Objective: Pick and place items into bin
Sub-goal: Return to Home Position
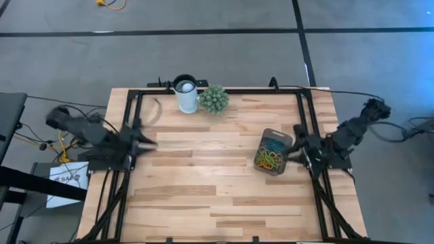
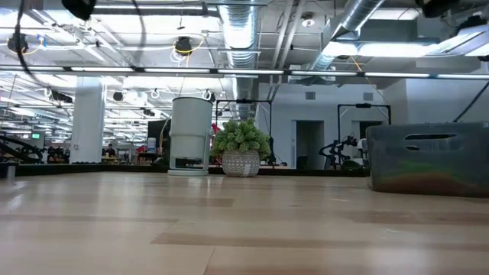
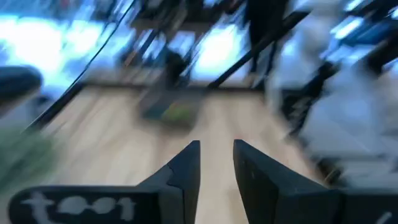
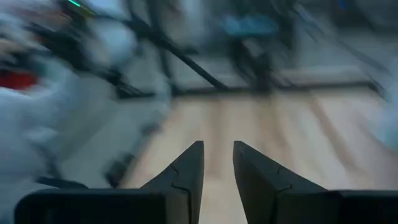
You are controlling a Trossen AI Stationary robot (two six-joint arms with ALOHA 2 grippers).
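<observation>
The bin [image 1: 273, 151] stands on its base on the table's right half. Several coloured rubber bands [image 1: 269, 160] lie inside it. It also shows at the right of the low view [image 2: 428, 156], with colour at its bottom, and as a blur in the left wrist view [image 3: 171, 107]. I see no bands on the bare table. My right gripper [image 1: 293, 152] is just off the bin's right side, above the table, its fingers [image 4: 186, 174] close together and empty. My left gripper [image 1: 153, 142] is over the table's left edge, fingers [image 3: 186, 171] close together and empty.
A white cylindrical cup [image 1: 186, 93] and a green spiky plant ball [image 1: 213, 99] stand at the table's far edge, left of the middle. They also show in the low view, the cup [image 2: 190, 136] and the plant ball [image 2: 241, 147]. Black frame rails [image 1: 305, 129] run along the table's sides.
</observation>
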